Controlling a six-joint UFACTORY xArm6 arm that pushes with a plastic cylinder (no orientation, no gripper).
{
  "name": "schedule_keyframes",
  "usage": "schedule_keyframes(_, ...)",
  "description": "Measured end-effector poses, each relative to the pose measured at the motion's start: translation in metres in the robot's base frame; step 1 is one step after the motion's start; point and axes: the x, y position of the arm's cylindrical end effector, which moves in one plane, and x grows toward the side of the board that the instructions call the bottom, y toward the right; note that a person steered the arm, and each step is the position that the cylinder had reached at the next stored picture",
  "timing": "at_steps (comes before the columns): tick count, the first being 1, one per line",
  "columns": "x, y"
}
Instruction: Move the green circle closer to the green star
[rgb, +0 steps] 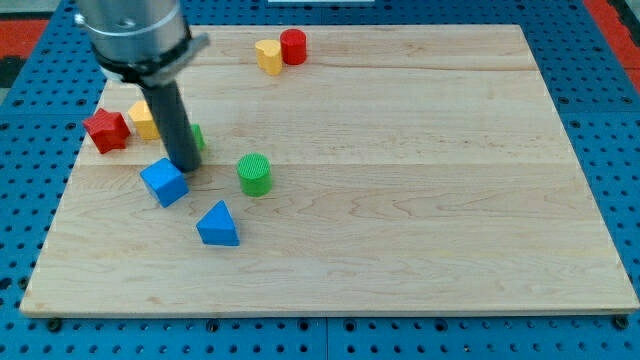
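The green circle (254, 173) stands on the wooden board left of centre. The green star (196, 137) lies further to the view's left and is mostly hidden behind my dark rod; only a green edge shows. My tip (186, 166) rests on the board just below the green star and left of the green circle, right above the blue cube (164, 182). A gap of bare wood separates the tip from the green circle.
A blue triangle (218, 225) lies below the green circle. A red star (106, 130) and a yellow block (142, 120) sit at the board's left edge. A yellow heart (268, 56) and a red cylinder (293, 46) touch near the top edge.
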Motion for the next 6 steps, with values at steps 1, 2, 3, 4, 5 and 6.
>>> schedule_keyframes(1, 0.008, 0.018)
schedule_keyframes(2, 0.015, 0.060)
schedule_keyframes(3, -0.009, 0.064)
schedule_keyframes(4, 0.010, 0.134)
schedule_keyframes(5, 0.041, 0.160)
schedule_keyframes(6, 0.041, 0.124)
